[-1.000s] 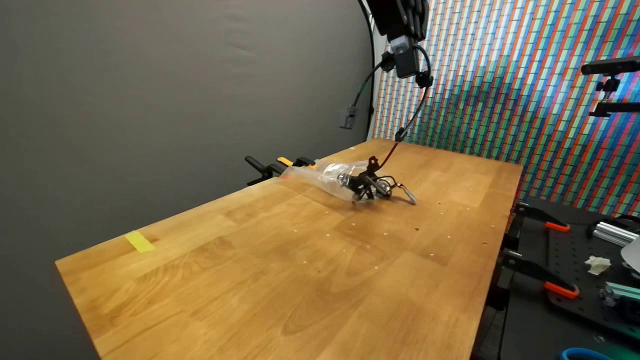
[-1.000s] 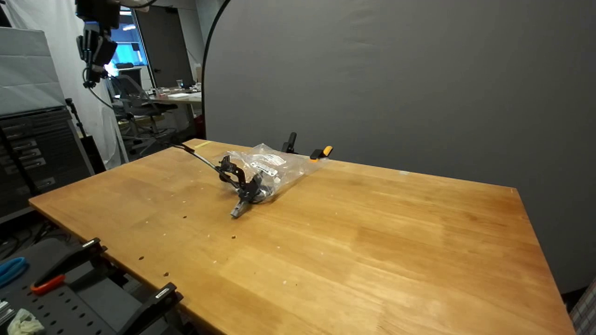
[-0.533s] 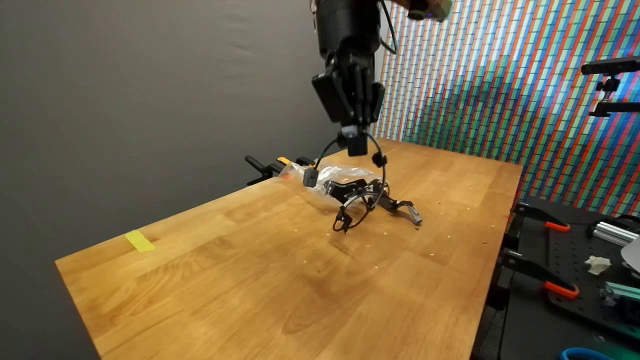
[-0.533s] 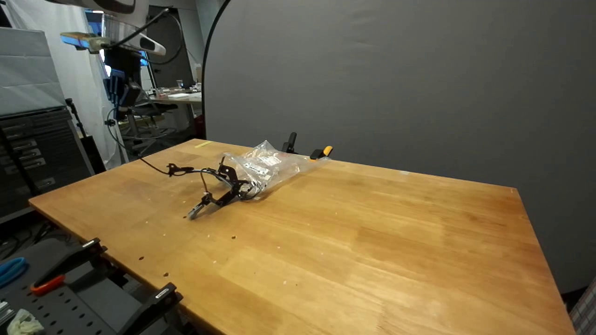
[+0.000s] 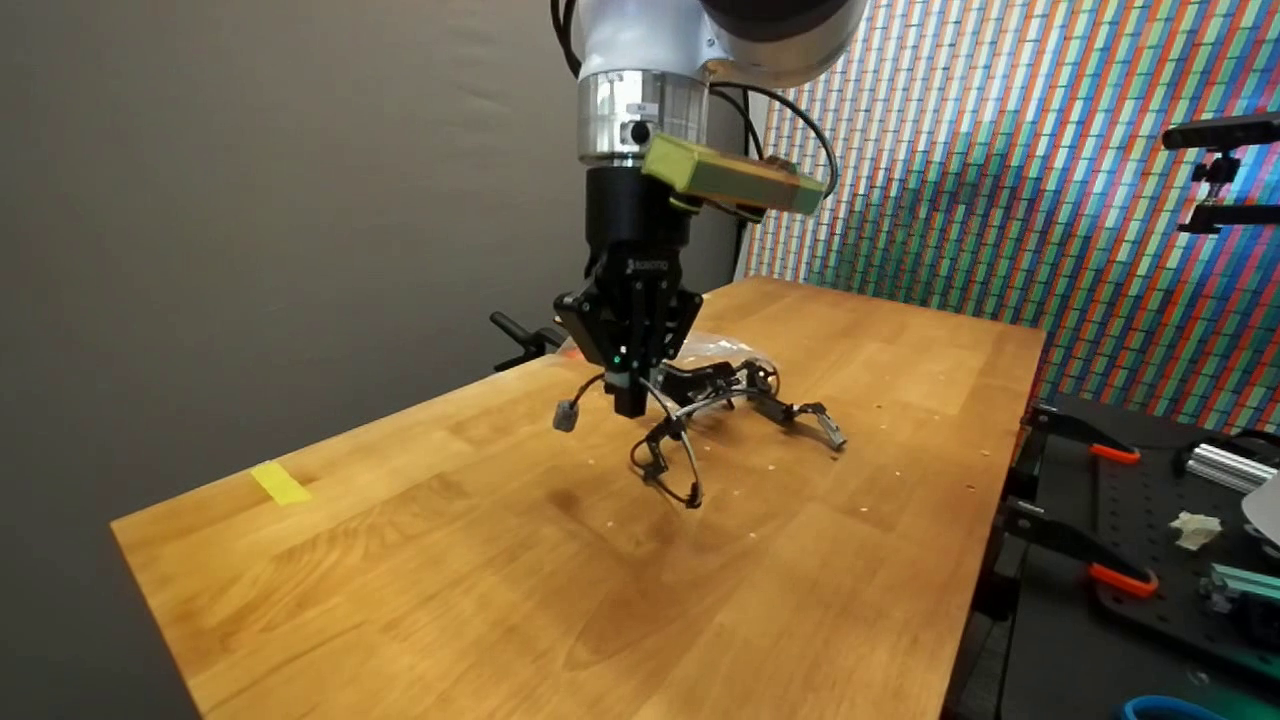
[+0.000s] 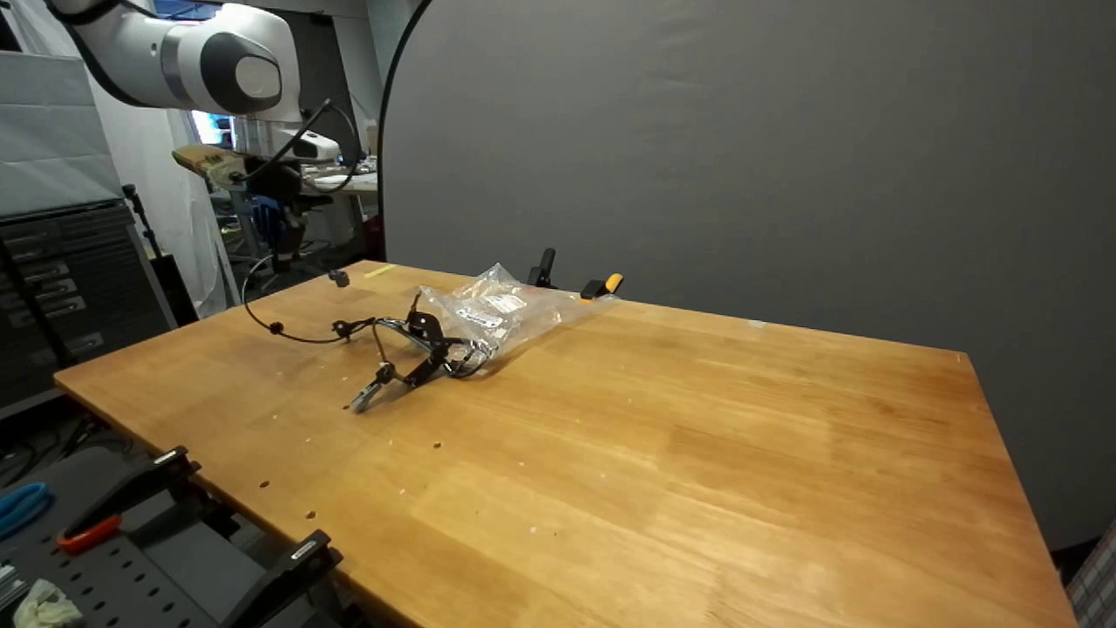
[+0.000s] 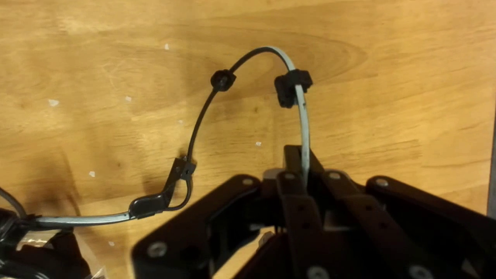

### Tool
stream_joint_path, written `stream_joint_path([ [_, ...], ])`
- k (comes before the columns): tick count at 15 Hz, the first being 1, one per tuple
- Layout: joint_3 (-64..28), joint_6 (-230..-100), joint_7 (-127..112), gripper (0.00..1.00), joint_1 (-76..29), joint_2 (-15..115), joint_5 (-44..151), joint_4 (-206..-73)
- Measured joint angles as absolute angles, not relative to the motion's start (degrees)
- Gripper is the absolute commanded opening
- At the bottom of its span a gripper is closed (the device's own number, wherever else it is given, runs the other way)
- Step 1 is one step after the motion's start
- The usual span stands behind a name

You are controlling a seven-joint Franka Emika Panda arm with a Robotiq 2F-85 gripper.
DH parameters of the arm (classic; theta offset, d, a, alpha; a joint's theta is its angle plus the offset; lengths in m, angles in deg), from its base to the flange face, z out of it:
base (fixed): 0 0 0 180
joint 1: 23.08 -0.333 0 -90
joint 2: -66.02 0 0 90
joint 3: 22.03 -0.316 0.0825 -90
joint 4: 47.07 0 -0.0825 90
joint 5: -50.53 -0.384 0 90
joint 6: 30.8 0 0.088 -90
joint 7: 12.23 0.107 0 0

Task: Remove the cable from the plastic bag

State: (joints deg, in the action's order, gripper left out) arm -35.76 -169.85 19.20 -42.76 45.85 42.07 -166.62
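The black cable [image 5: 690, 460] runs down from my gripper [image 5: 630, 393], loops over the wooden table and leads to a tangle of dark plugs [image 6: 427, 327] by the clear plastic bag [image 6: 514, 305]. In the wrist view the cord [image 7: 304, 124] passes straight between my gripper's [image 7: 303, 161] fingertips, which are shut on it. A loose plug end [image 5: 566, 415] dangles beside the fingers. Part of the tangle lies against or inside the bag's near end; I cannot tell which. From an exterior view, my arm hides some of the bag [image 5: 715, 347].
A black-and-yellow clamp [image 6: 602, 286] sits at the table edge behind the bag. Yellow tape [image 5: 280, 482] marks the table [image 5: 500, 580]. Alongside stands a black cart with orange-tipped clamps [image 5: 1125, 580]. A camera on a bracket [image 5: 1220, 132] hangs above it.
My gripper has come down toward the table and sideways toward its back edge, keeping the cable. The cord has slackened into a loop, and some plugs have slid out from the bag.
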Motion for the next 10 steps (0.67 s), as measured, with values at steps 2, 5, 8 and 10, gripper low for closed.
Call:
stream_joint_path([
  [2, -34.5, -173.1, 21.9, 0.3, -44.6, 44.6, 44.4, -166.7],
  [5, -31.8, -175.5, 26.2, 0.51, -47.0, 43.9, 49.5, -166.9],
  [8, -29.3, -176.3, 29.9, 0.73, -47.9, 44.0, 53.3, -167.0],
  [10, -27.7, -176.3, 31.9, 0.89, -47.8, 44.7, 54.8, -167.1],
])
